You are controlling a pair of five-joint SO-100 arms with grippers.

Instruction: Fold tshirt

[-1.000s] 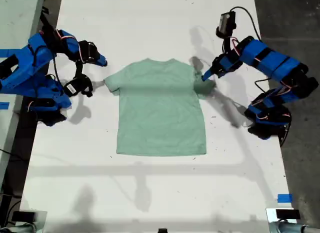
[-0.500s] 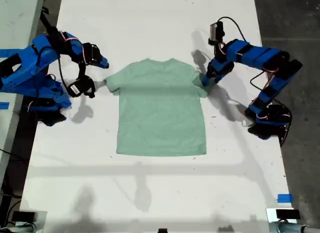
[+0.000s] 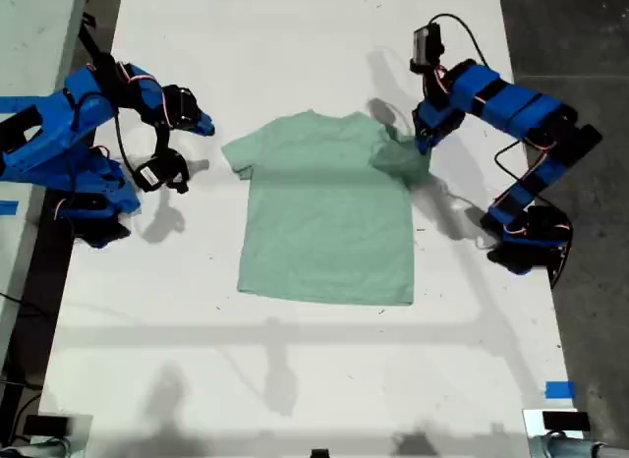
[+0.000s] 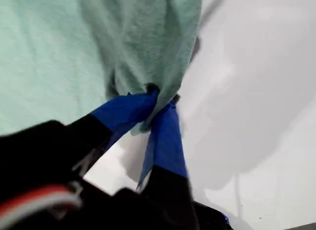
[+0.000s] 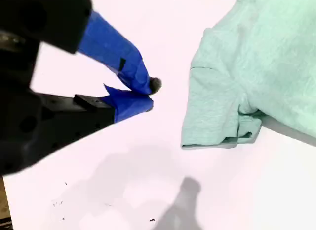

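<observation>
Because the fold has to start from an edge, the first tool [image 4: 160, 104] is clamped on the sleeve of the tshirt [image 3: 324, 212] at the exterior view's right, its two blue-taped fingers [image 4: 126, 111] pinched together with a bunch of mint fabric gathered between them; the same tool shows in the exterior view [image 3: 421, 143] at the shirt's shoulder. Item held: one sleeve only, lifted and drawn outward so that cloth puckers around the pinch, while the body of the shirt lies flat on the white desk [image 3: 295, 379], roughly central, collar toward the far edge and hem toward the near edge. The opposite sleeve [image 5: 217, 111] rests free on the desk, slightly rumpled at its cuff. Second tool [image 5: 143, 94]: empty, fingertips nearly closed with only a sliver of gap, hovering near that free sleeve but apart from it, seen in the exterior view [image 3: 192, 124] at the left. Judgement: this stand-off keeps it clear of the cloth yet close enough to take the second sleeve when needed; the fold itself is barely begun.
</observation>
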